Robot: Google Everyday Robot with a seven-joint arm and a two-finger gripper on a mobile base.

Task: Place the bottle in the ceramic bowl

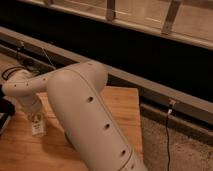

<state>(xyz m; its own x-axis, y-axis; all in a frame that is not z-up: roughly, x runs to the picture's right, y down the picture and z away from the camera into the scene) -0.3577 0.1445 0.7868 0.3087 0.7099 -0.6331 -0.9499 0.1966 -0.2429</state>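
Note:
The small white bottle (38, 126) with a pale label stands upright just over the wooden table (117, 107), near its left side. My gripper (35, 117) comes down from the white wrist onto the bottle's top and is shut on it. My large white arm (85, 110) crosses the middle of the view and hides much of the table. A dark shape (4, 107) sits at the left edge of the view; I cannot tell whether it is the ceramic bowl.
Black cables (15, 70) lie at the far left behind the arm. A dark wall with a metal rail (150, 85) runs behind the table. A speckled floor (185, 150) with a thin cable lies to the right of the table's edge.

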